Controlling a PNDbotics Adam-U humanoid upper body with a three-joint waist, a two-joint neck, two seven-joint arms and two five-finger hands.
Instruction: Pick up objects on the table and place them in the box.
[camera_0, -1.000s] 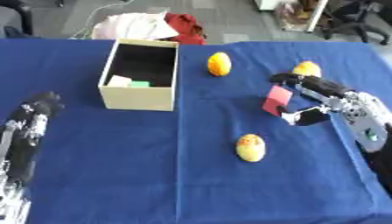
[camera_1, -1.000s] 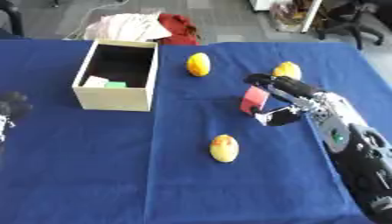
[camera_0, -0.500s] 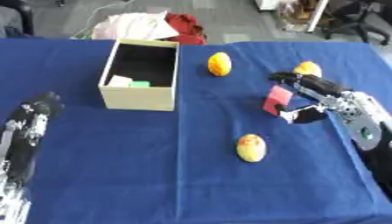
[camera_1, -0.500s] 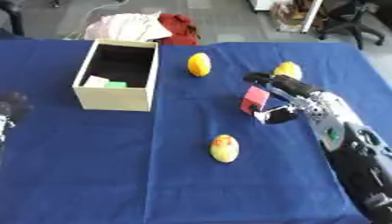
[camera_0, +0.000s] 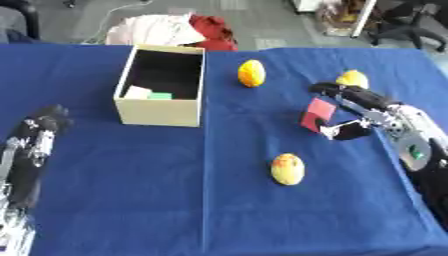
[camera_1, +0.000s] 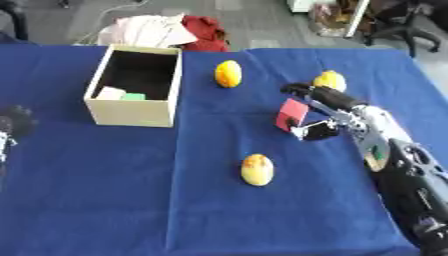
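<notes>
Blue cloth covers the table (camera_0: 131, 200), and on it the right hand (camera_0: 367, 107) has a small red block (camera_0: 316, 114) at its open fingers (camera_0: 337, 92), right of centre. A yellow fruit (camera_0: 353, 78) lies just beyond that hand, another (camera_0: 252, 73) sits beside the cream box (camera_0: 160, 111), and a third with a reddish patch (camera_0: 288, 169) lies nearer, apart from the rest. The open box holds a white piece (camera_0: 136, 92) and a green piece (camera_0: 160, 96). The left hand (camera_0: 44, 125) rests at the left edge, fingers curled, holding nothing
</notes>
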